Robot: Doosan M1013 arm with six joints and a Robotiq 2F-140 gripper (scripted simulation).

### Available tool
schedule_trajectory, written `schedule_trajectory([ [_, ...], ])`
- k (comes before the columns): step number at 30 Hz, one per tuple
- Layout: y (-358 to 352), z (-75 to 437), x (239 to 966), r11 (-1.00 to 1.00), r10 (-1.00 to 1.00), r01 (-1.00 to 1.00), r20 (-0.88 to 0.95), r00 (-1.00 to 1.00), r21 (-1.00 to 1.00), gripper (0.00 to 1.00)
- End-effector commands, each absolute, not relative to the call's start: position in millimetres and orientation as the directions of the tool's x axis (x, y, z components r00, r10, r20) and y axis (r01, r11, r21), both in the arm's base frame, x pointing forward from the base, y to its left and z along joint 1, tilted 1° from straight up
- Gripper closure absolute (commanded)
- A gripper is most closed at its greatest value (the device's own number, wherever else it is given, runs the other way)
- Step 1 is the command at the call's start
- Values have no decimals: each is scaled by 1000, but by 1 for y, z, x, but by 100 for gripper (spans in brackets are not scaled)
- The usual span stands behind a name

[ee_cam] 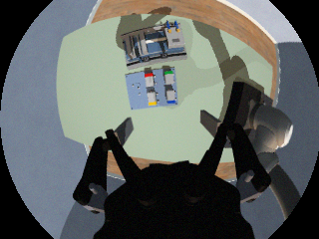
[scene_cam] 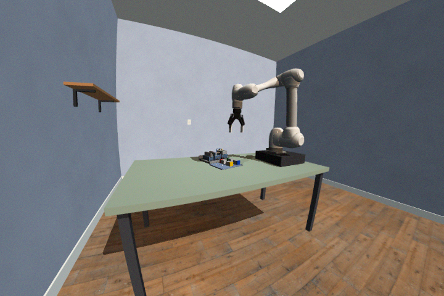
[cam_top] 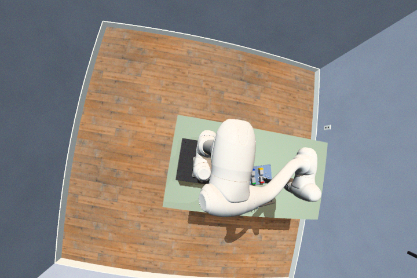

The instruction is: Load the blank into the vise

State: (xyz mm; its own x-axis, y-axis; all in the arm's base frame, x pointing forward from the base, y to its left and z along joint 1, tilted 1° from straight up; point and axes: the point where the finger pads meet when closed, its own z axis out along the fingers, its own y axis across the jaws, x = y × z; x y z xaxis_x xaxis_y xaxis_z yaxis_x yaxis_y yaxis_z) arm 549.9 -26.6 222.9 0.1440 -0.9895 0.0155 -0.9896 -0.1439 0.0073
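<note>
My gripper (scene_cam: 235,130) (ee_cam: 165,119) is open and empty, high above the table; the arm mostly hides it in the top view. The blank with the yellow end (scene_cam: 230,163) (ee_cam: 152,96) lies on the blue infeed plate (scene_cam: 221,168) (ee_cam: 132,102), its yellow end away from the vise. Blanks with red (ee_cam: 149,81), green (ee_cam: 169,79) and blue (ee_cam: 170,94) ends lie on it too. The milling vise (scene_cam: 208,158) (ee_cam: 156,50) stands beside the plate. In the wrist view its hosed block (ee_cam: 175,40) is at the right. The work stop is too small to make out.
Small pins (ee_cam: 136,89) stand on the plate's left part in the wrist view. The black robot plinth (cam_top: 186,164) (scene_cam: 278,159) stands at one end of the green table (cam_top: 281,144) (scene_cam: 180,177). A wall shelf (scene_cam: 89,89) is far off.
</note>
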Motion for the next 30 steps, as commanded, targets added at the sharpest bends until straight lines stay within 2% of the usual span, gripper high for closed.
schedule_trajectory([
  [1, -27, 223, 550, -144, -989, -990, 15, 144, 7, 0],
  [30, -34, 223, 554, -144, -989, -990, 16, 144, 7, 0],
])
